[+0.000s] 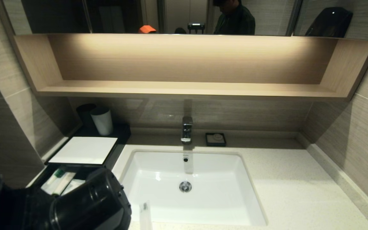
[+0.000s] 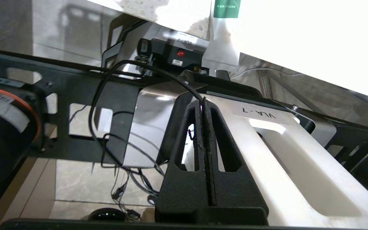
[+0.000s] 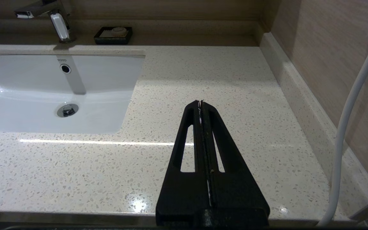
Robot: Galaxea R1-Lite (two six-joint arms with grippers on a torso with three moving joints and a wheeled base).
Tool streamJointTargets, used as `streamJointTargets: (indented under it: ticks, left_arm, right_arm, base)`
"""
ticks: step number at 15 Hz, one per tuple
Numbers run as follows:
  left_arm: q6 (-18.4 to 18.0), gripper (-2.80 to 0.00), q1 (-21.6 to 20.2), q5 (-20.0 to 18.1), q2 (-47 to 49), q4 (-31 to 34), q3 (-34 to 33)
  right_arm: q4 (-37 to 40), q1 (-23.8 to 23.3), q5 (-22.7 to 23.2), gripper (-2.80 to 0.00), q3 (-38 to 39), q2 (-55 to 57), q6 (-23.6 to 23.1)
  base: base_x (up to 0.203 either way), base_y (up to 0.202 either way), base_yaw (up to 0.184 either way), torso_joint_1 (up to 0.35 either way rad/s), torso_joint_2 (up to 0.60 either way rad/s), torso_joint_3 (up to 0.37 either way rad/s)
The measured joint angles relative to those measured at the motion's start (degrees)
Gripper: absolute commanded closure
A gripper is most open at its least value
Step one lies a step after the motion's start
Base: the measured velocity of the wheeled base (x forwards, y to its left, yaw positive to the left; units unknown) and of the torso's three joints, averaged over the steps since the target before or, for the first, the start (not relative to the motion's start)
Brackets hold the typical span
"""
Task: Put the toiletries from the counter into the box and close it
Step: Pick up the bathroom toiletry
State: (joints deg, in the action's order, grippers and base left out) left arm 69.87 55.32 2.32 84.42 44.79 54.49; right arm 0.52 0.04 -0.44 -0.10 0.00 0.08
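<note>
Resting pressed closed, both pincers [image 2: 203, 102] [image 3: 200, 103] hold nothing (box [image 1: 83, 150] drawer open).

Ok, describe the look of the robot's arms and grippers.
Both grippers, left gripper and right gripper, have matte black wedge fingers with long triangular cutouts. The left arm is a glossy black rounded casing. A white cable hangs beside the right gripper.

Warm light glows inside the shelf [image 1: 190, 64]; the counter [image 2: 299, 38] glares white in the left wrist view.
</note>
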Motion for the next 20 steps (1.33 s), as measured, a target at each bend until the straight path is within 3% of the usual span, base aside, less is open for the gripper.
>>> streamJointTargets:
  ticks: [5, 9, 20]
  left_arm:
    - [-4.0, 0.0, -7.4, -0.2, 3.3, 8.5, 12.2]
    - [-7.0, 0.0, -14.2, -2.3, 9.6, 9.3, 19.3]
    - [-7.4, 0.0, -22.8, -9.6, 23.0, 9.4, 31.1]
  right_arm:
    - [0.0, 0.0, 0.0, 0.0, 0.0, 0.0, 0.0]
    - [0.0, 0.0, 0.0, 0.0, 0.0, 0.0, 0.0]
    - [0.0, 0.0, 0.0, 0.0, 0.0, 0.0, 0.0]
  base:
    - [0.0, 0.0, 0.0, 0.0, 0.0, 0.0]
    - [0.0, 0.0, 0.0, 0.0, 0.0, 0.0]
    - [0.0, 0.0, 0.0, 0.0, 0.0, 0.0]
